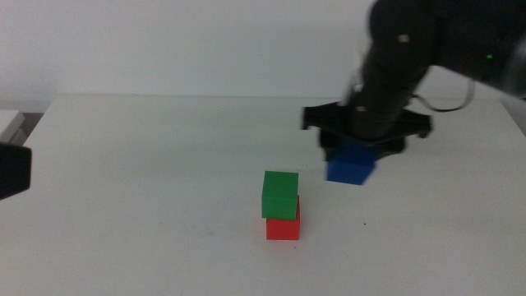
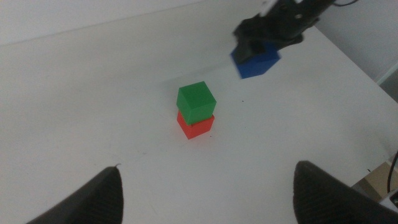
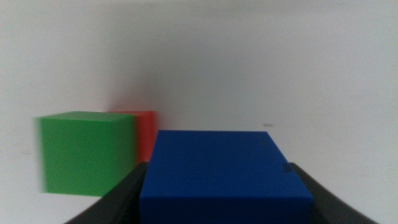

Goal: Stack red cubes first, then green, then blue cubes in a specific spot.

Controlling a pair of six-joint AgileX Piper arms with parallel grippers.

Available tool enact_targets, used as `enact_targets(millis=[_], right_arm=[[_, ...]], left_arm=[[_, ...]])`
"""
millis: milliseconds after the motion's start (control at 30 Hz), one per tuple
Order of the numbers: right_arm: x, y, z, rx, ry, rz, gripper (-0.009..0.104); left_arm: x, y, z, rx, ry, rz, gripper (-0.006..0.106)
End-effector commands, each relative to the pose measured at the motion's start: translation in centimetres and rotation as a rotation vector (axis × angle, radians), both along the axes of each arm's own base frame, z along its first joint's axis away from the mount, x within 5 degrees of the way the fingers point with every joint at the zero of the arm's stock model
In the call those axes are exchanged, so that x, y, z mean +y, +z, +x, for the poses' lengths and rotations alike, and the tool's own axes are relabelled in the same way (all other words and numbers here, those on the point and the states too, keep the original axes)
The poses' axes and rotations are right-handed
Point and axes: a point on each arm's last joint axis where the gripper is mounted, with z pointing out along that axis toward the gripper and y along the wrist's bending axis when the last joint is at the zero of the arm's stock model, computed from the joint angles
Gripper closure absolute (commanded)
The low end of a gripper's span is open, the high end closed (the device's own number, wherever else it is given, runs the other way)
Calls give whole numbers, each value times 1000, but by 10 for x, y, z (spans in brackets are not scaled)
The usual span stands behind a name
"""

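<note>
1. Last step is underway: the right gripper (image 1: 355, 156) is clamped on the blue cube (image 1: 350, 168), carrying it above the table, near the stack but off to its right.
2. The green cube (image 1: 280, 194) already sits on the red cube (image 1: 283, 226), twisted slightly off square.
3. Next I'd guess it needs centering over green and a gentle drop.
4. The left gripper (image 2: 211, 205) waits with jaws apart.
5. The blue cube is deep-coloured, matte and plain.

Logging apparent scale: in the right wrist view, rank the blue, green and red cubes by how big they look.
1. blue cube, held in the right hand, nearest the camera.
2. green cube.
3. red cube, mostly hidden behind the green one.
Nearness and occlusion drive this ranking.
</note>
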Motion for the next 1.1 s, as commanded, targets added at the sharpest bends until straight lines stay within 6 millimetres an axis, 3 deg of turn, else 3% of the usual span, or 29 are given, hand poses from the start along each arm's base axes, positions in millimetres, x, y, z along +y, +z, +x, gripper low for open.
enact_targets(millis=[0, 167, 333, 1067], right_arm=[[17, -1, 1, 3, -12, 11, 71], [53, -3, 1, -14, 13, 42, 71], [71, -9, 3, -8, 23, 55, 71], [81, -26, 5, -22, 2, -2, 71]], left_arm=[[0, 0, 0, -9, 1, -5, 7], [0, 0, 0, -9, 1, -5, 7], [0, 0, 0, -9, 1, -5, 7], [0, 0, 0, -9, 1, -5, 7]])
